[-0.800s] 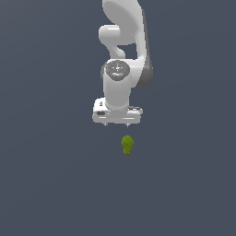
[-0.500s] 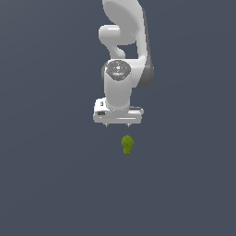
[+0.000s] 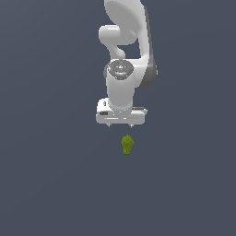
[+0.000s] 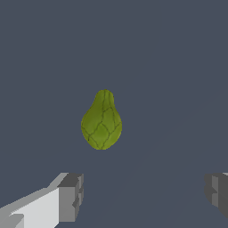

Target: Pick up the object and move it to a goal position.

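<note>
The object [image 3: 127,144] is a small olive-green lumpy item, bulbous at one end and narrower at the other. It lies on the dark grey surface just in front of the white arm. It also shows in the wrist view [image 4: 101,120], whole and unobstructed. My gripper [image 3: 120,125] hangs above the surface, a little behind the object and apart from it. Its jaws are wide open and empty. Two grey fingertips [image 4: 71,197] show in the wrist view, one on each side, with the object beyond the gap between them.
A plain dark grey surface [image 3: 55,184] fills the scene. No other objects or edges show.
The gripper has shifted slightly to the right, at about the same height. The object has not moved.
</note>
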Controlling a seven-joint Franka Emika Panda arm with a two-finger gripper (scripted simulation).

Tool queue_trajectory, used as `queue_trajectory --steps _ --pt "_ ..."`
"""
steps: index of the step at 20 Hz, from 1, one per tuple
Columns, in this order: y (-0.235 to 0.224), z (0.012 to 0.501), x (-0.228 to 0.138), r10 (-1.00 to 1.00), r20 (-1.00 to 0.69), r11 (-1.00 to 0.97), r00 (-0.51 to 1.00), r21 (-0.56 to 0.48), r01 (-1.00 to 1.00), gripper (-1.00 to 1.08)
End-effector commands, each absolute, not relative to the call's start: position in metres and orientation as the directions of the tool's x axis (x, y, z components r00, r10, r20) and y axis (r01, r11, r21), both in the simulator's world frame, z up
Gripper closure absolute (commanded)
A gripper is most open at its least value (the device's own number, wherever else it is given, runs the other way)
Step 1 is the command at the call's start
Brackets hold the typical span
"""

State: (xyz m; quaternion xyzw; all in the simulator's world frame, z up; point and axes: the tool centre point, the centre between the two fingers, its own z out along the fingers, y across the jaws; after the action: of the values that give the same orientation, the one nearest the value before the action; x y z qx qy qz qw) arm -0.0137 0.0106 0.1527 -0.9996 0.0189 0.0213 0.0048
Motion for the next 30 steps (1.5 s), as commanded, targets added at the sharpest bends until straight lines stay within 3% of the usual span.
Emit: queue_trajectory --steps 1,30 --pt "0.011 0.152 -0.014 -0.040 -0.043 -0.999 0.998 -0.009 -0.041 -0.92" --pt "0.043 0.095 0.018 -0.443 -0.003 -0.897 0.897 0.000 -0.443 -0.92"
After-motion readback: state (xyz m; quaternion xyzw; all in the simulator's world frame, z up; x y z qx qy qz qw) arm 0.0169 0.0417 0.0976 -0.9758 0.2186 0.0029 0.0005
